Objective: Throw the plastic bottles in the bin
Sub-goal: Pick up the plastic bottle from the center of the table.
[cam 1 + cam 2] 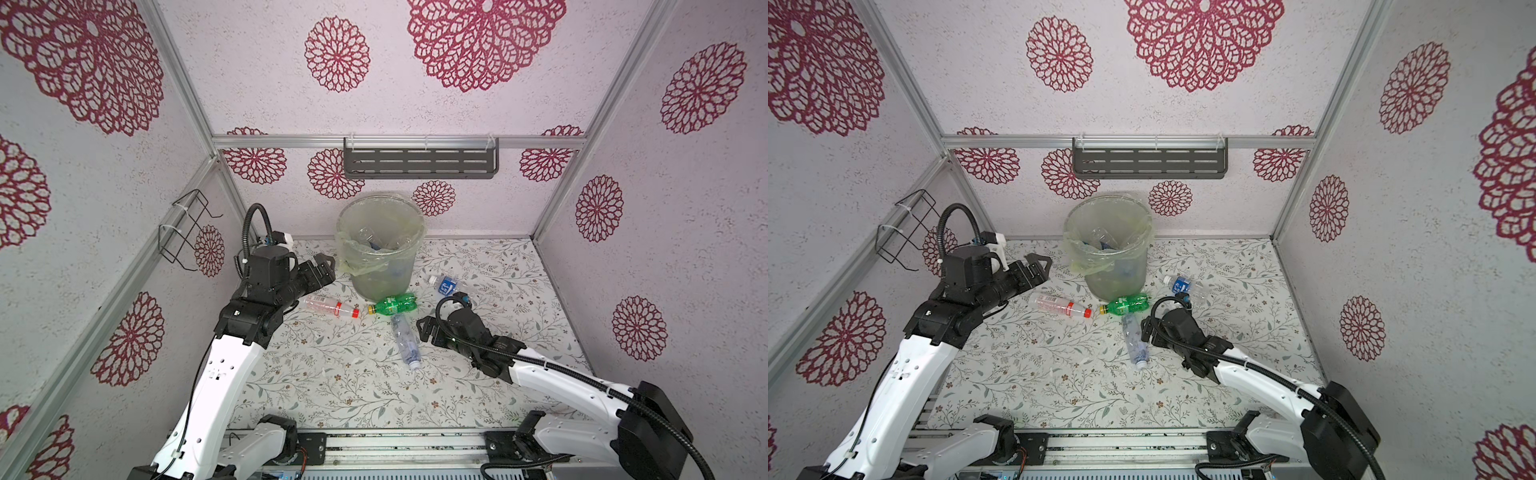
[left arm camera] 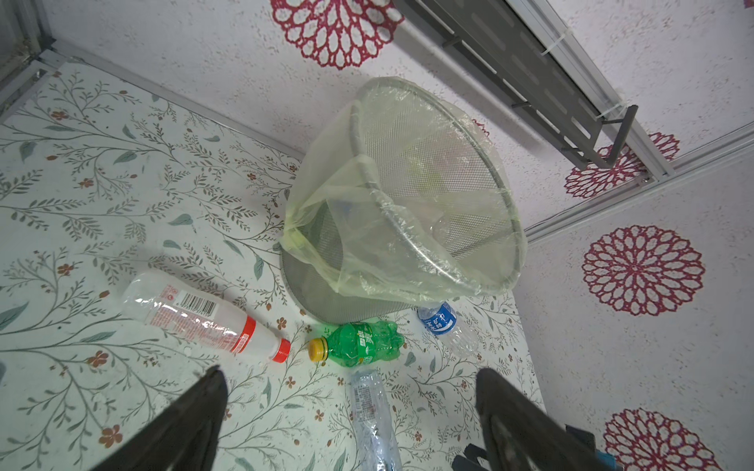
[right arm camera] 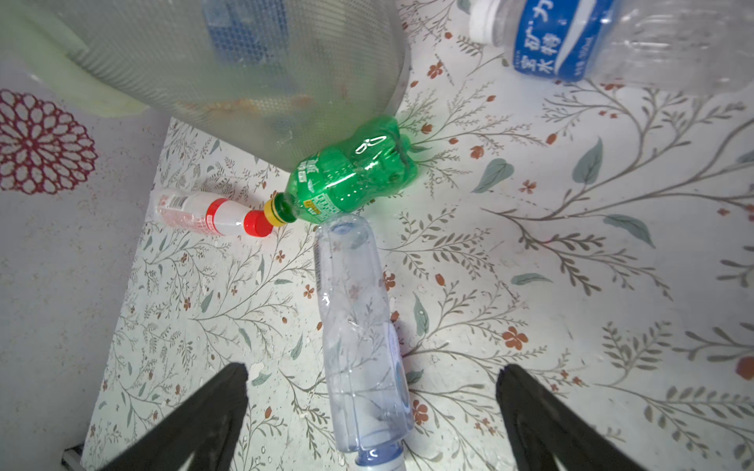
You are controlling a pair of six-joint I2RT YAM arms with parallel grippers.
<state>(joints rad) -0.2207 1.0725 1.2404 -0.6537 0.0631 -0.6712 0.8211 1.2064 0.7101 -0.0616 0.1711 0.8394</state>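
Right gripper: the right gripper (image 3: 373, 367) is spread wide and holds nothing.
Between its fingers: only the right wrist view shows this. The clear bottle (image 3: 359, 326) lies on the table (image 3: 571, 285) between the two black fingers (image 3: 212, 416), with a gap on each side.
Same spot from above: in both top views the gripper can be seen. It sits just right of the clear bottle.
Left gripper: the left gripper (image 1: 324, 266) is spread wide too and is empty. It hangs in the air just left of the bin (image 1: 382, 286).
Clear bottle: it lies on its side. Its long way runs far to near, with the pale cap at the near end. Its bottom points at the green bottle (image 1: 392, 303).
Green bottle: it lies left to right, with the yellow cap on the left. It is right beside the near foot of the bin.
Red-cap bottle: the red-cap bottle (image 1: 330, 307) lies left to right, left of the green one. Its red cap is on the right, close to the yellow cap. The left wrist view shows its bar code.
Blue-label bottle: the blue-label bottle (image 1: 449, 286) lies right of the bin, with its white cap toward the bin. From above the right arm covers its far-right end. The right wrist view shows the label up close.
Bin: it stands up at the far middle of the table. Both top views look down inside, where more bottles (image 1: 374, 241) lie. The left wrist view shows its mesh wall and the yellow bag (image 2: 326, 212).
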